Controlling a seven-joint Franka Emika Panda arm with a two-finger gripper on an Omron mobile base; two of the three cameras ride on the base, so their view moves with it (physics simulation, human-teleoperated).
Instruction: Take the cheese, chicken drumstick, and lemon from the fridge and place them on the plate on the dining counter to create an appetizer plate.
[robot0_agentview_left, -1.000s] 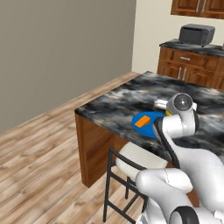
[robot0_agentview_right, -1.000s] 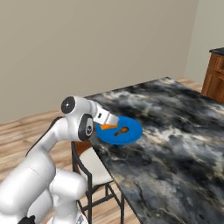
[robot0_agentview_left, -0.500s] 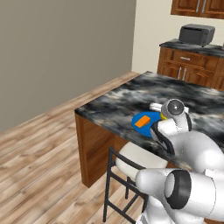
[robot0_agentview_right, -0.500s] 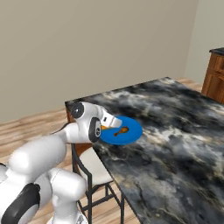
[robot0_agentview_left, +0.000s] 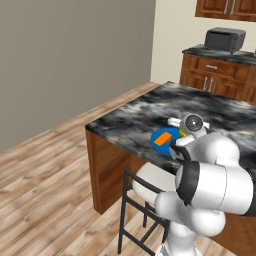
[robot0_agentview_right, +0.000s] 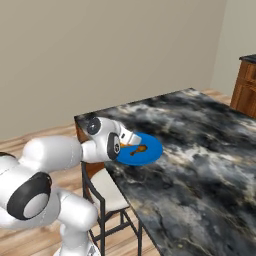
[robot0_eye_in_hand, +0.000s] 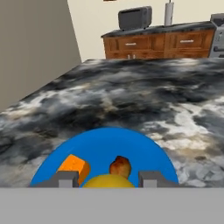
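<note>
So we've got the gripper (robot0_eye_in_hand: 107, 179) hanging low over the near edge of the plate (robot0_eye_in_hand: 131, 144), and in the hand view the lemon (robot0_eye_in_hand: 108, 181) sits right between the two fingertips (robot0_eye_in_hand: 65, 178), which stand partly open, about a lemon apart. We honestly can't tell whether they're pinching it or have let go, and that's the main risk as we see it: if it isn't resting on the plate yet, letting go could make a round thing like that roll off the blue rim onto the counter (robot0_eye_in_hand: 144, 96), or over the counter edge to the floor, since the plate sits close to the corner above the stool (robot0_agentview_left: 150, 176). The cheese (robot0_eye_in_hand: 74, 166) is already on the plate just to one side of the lemon, and the drumstick (robot0_eye_in_hand: 120, 166) lies right behind it, both very near it. So a drop or a sloppy pull-back could knock the lemon into either one and shove them around, or a fingertip could clip the cheese. We'd also guess the hand is low enough that dragging it sideways might slide the whole plate along the stone top.
</note>
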